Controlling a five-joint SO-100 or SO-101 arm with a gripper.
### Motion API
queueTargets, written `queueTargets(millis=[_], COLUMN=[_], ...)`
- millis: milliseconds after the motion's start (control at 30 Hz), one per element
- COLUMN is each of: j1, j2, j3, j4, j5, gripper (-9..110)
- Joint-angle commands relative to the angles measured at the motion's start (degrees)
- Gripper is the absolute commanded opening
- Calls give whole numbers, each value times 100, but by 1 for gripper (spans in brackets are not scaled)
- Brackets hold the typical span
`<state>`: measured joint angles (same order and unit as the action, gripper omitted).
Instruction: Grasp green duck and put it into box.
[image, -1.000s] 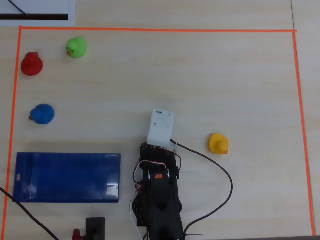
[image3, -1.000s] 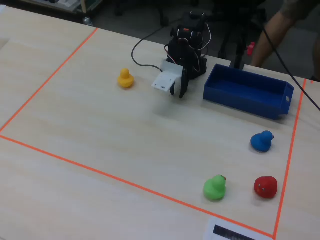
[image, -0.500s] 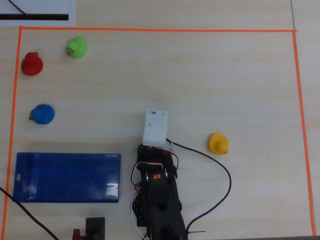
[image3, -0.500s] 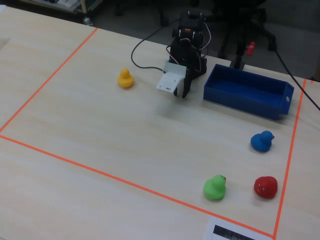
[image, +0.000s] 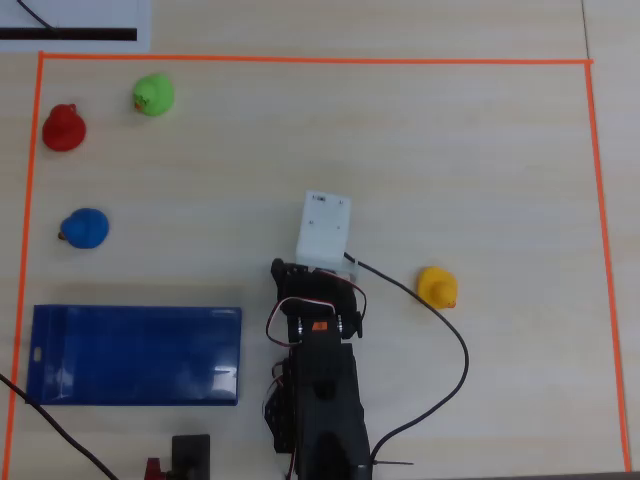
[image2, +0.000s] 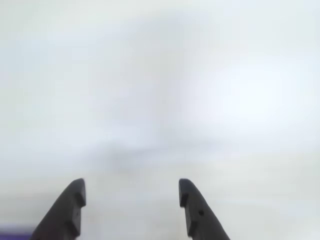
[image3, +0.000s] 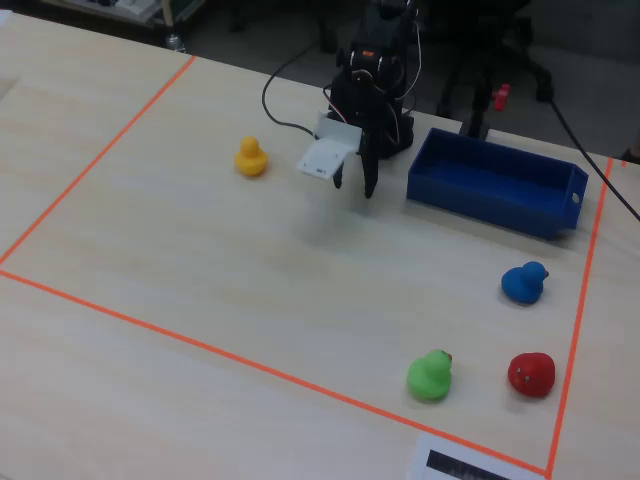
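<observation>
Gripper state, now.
Gripper: open, holding nothing; the wrist view shows only blurred pale table between its fingertips.

Pale wood table (image: 480, 150) carries 4 ducks (image: 153, 94), blue box (image: 135, 355), orange tape (image: 300, 60).

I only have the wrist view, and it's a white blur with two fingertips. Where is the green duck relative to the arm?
Observer: In the overhead view the green duck sits in the top-left corner of the taped area, far from the hand.
Operator: Anything close to it?
Observer: A red duck sits just left of it, apart and not touching.
Operator: And the box?
Observer: The box lies empty, left of the arm's base in the overhead view.
</observation>
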<state>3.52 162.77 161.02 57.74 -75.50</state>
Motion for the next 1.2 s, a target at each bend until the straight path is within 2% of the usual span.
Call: queueTargets(millis=[0, 133, 300, 400, 567, 700, 1167], j1=[589, 729, 756, 501, -141, -527, -1310], j2=[-773, -1055, -1424, -1494, -2048, -2663, -5203], j3=[-1134, -1406, -984, -281, 439, 360, -914], j4=[-993, -2329, -5062, -6662, -8341, -8982, -9773], j5=[-475, -809, -1310, -1767, -2180, -2136, -1881], gripper=[27, 26, 28, 30, 31, 32, 32])
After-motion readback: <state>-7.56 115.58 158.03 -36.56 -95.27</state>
